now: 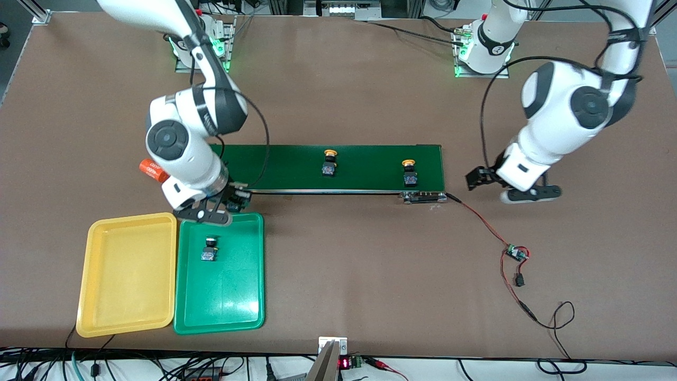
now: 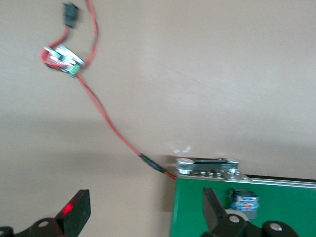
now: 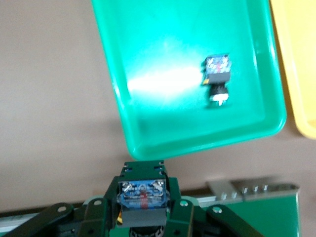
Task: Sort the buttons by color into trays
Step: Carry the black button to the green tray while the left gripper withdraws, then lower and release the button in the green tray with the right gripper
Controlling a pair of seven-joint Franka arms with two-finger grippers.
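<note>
While the yellow tray (image 1: 127,275) lies bare at the right arm's end of the surface (image 1: 370,275), the green tray (image 1: 219,296) just beside it already holds one green button (image 1: 209,248), lying on its side in the part of the tray farther from the front camera. The right tool (image 1: 214,209) hangs over that tray's edge nearest the belt (image 1: 365,166), pinching a second button (image 3: 142,197) by its black body; the cap colour cannot be told from the pictures, though its place over the green tray suggests a green one about to be dropped. An orange cylinder (image 1: 152,170) lies beside the right arm, near the belt's end.

On the belt two yellow buttons remain, one (image 1: 329,162) at about its middle and the other (image 1: 409,172) toward the left arm's end, both lying on their sides with caps pointing away from the camera. Neither has been touched by a tool.

Past the belt's end the left tool (image 1: 508,185) hovers over bare surface with its fingers spread wide and nothing between them. A red wire with a small circuit board (image 1: 514,253) trails across the surface nearby.

By this judgement the green half is nearly done and the yellow half not yet begun.
</note>
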